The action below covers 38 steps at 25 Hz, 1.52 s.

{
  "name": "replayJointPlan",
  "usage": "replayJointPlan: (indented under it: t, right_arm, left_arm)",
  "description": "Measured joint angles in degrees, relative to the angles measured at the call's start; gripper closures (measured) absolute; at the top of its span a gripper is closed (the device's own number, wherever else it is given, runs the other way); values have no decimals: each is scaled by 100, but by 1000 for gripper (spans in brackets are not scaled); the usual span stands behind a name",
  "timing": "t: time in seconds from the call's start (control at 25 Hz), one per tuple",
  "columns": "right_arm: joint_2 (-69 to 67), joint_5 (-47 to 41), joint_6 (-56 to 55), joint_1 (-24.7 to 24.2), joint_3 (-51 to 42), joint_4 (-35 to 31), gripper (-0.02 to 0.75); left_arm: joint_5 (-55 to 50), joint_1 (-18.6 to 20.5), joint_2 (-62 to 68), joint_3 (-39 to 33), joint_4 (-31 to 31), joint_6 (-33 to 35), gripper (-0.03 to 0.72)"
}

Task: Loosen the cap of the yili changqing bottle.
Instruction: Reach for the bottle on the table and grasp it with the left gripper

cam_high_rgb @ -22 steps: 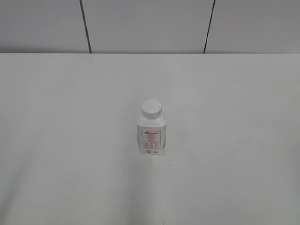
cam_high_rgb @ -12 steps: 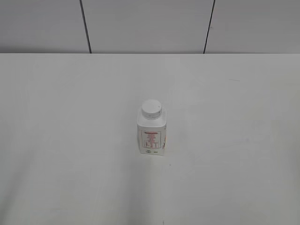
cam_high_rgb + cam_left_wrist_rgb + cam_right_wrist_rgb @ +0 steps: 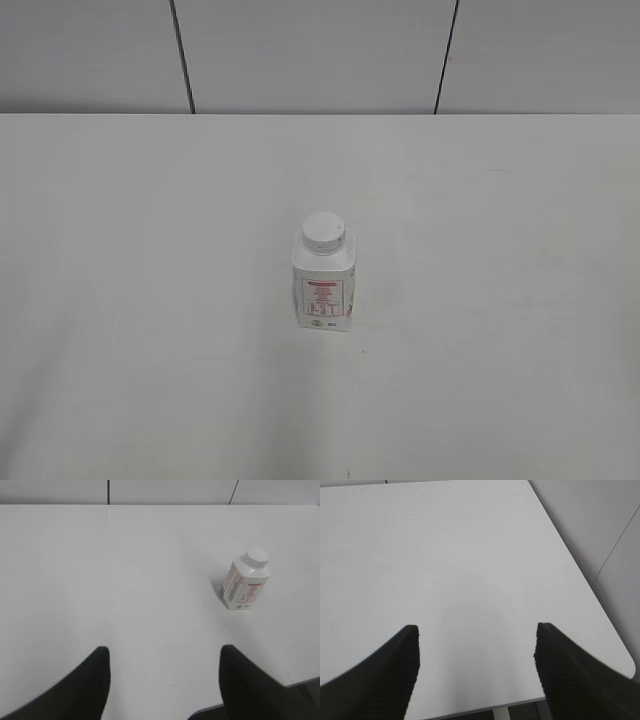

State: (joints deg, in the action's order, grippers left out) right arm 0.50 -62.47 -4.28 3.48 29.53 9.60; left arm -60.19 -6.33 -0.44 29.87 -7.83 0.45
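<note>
yili changqing bottle [image 3: 323, 288] upright, cap [image 3: 323, 232] on top | left pincer [image 3: 162, 652] spread | right pincer [image 3: 476, 631] spread

A broad white desk [image 3: 150, 300] fills most of the exterior view, its surface matte and evenly lit with only soft shadows. Behind the desk's far edge stands a pale grey panelled wall [image 3: 310, 50], split by two thin dark vertical seams. Beside the desk's rounded corner [image 3: 627, 662], the right wrist view shows grey wall [image 3: 600, 525] crossed by a dark line
</note>
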Motion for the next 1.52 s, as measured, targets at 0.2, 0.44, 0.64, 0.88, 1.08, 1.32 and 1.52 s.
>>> replayJointPlan:
  t: [0.2,0.44,0.64,0.88,1.08,1.32,1.52]
  right_arm:
    - [0,0,0,0,0,0,173]
    - [0,0,0,0,0,0,173]
    - [0,0,0,0,0,0,173]
    - [0,0,0,0,0,0,173]
    - [0,0,0,0,0,0,173]
    - [0,0,0,0,0,0,173]
    - [0,0,0,0,0,0,173]
  left_arm:
    - [0,0,0,0,0,0,257]
    - [0,0,0,0,0,0,257]
    - [0,0,0,0,0,0,257]
    - [0,0,0,0,0,0,257]
    - [0,0,0,0,0,0,257]
    - [7,0,0,0,0,0,257]
    - [153,0,0,50,0,0,257]
